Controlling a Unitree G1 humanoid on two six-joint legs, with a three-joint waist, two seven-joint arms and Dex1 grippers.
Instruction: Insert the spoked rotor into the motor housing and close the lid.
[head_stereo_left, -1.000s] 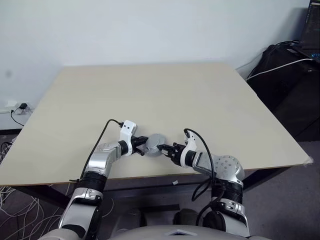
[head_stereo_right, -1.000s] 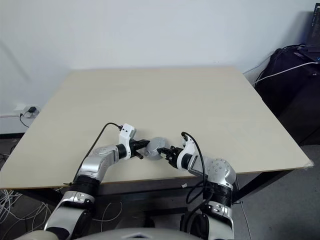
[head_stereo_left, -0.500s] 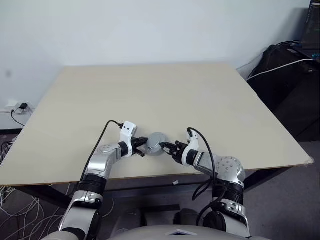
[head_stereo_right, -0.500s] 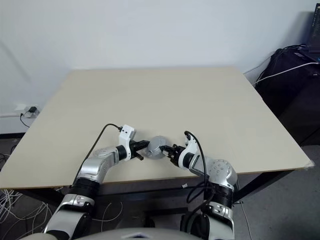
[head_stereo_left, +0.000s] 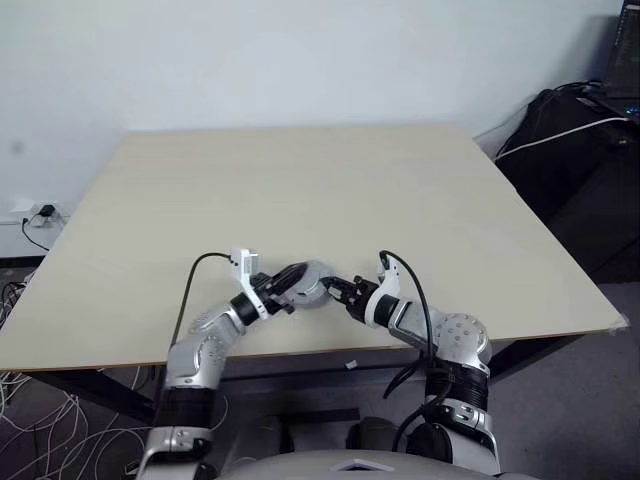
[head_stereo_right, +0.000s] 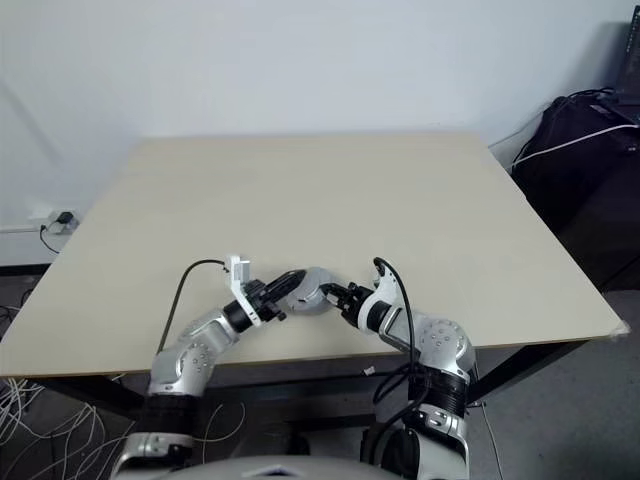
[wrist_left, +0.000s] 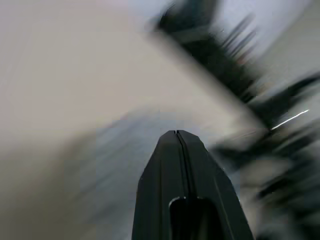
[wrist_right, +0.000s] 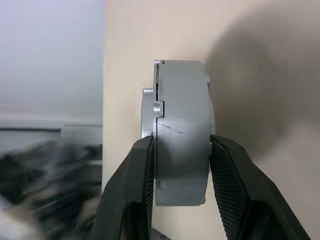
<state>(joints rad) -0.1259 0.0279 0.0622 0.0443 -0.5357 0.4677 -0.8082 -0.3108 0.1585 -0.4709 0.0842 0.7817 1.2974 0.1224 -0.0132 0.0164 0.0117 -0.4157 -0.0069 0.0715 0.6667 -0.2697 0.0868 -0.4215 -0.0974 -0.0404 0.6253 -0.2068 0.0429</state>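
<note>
A grey round motor housing (head_stereo_left: 314, 281) is held just above the table's near edge. My right gripper (wrist_right: 181, 142) is shut on it, one finger on each flat face, and the right wrist view shows it edge-on. A thinner silver plate (wrist_right: 149, 120) lies flush against one face; I cannot tell if it is the lid. The spoked rotor is hidden. My left gripper (head_stereo_left: 296, 275) is shut with nothing in it. It is raised at the housing's left upper edge, and I cannot tell whether it touches. Its fingers (wrist_left: 176, 150) are pressed together in the blurred left wrist view.
The pale table (head_stereo_left: 300, 180) stretches away bare behind the grippers, and its front edge (head_stereo_left: 300, 350) runs just below them. Dark bags and cables (head_stereo_left: 575, 130) sit off the table's right side. A wall socket with a plug (head_stereo_left: 40, 214) is at the far left.
My left hand has risen and rolled, and its shut fingers now angle up against the housing's upper left. The right gripper and the housing have moved a little.
</note>
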